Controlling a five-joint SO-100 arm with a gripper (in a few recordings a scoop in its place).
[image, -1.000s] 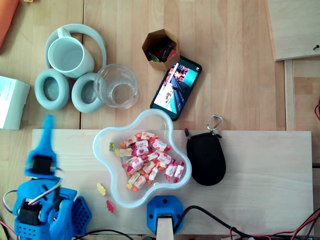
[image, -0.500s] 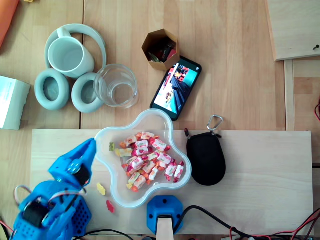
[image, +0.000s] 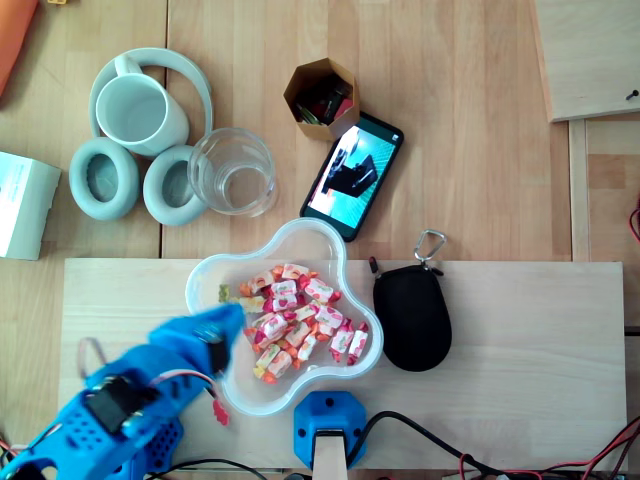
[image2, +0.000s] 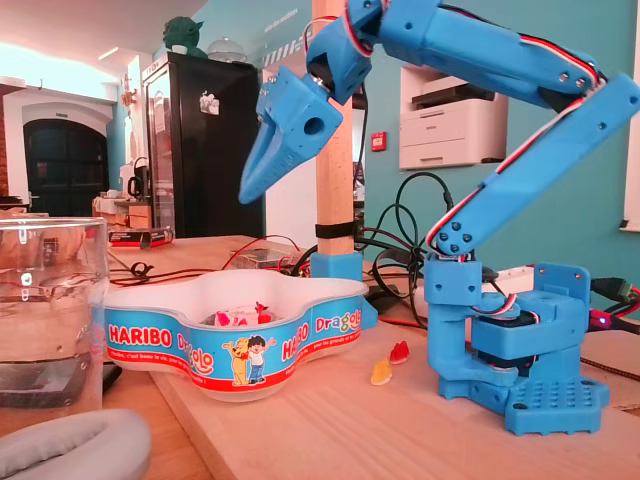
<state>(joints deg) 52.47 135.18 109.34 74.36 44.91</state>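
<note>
My blue gripper hangs over the left rim of a white flower-shaped Haribo bowl that holds several wrapped candies. In the fixed view the gripper points down, well above the bowl, with its fingers closed together and nothing visible between them. A red gummy lies on the wooden board beside the arm's base. The fixed view shows that red gummy and a yellow gummy on the board between bowl and base.
A black pouch lies right of the bowl. Behind the board stand a glass, a mug inside headphones, a phone and a hexagonal cup. A blue-footed wooden post stands at the board's front edge.
The arm has swung from the board's left end to the right. The gripper tip moved from beside the bowl to above its left rim. The things on the table stayed put.
</note>
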